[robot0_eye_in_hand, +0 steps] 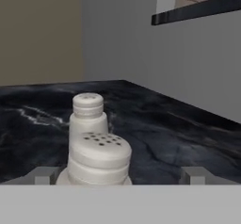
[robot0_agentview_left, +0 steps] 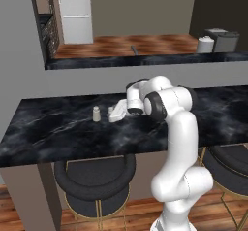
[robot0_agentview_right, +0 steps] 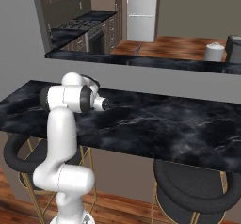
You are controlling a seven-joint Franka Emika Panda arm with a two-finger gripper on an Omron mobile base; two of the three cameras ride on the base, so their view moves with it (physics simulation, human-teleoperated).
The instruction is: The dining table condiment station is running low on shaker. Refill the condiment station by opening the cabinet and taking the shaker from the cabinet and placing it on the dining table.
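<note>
On the black marble dining table [robot0_agentview_left: 53, 128] [robot0_agentview_right: 155, 119] [robot0_eye_in_hand: 179, 124] a pale grey shaker [robot0_agentview_left: 96, 113] stands upright. In the hand view one shaker [robot0_eye_in_hand: 99, 159] with a dotted top stands close up between my fingertips [robot0_eye_in_hand: 44, 175], apart from both. A second shaker [robot0_eye_in_hand: 88, 112] stands just behind it. My gripper [robot0_agentview_left: 112, 113] [robot0_eye_in_hand: 120, 176] hangs low over the table, pointing left, open and holding nothing. In the left base view the hand covers the nearer shaker. Kitchen cabinets are in view far back.
Round black stools [robot0_agentview_left: 94, 176] [robot0_agentview_right: 195, 183] stand under the table's near edge. Behind the table a grey wall rises to a higher dark counter [robot0_agentview_left: 145, 60], with a white bin [robot0_agentview_left: 205, 44] and a grey bin on the floor beyond it. A white fridge [robot0_agentview_right: 141, 11] stands far back.
</note>
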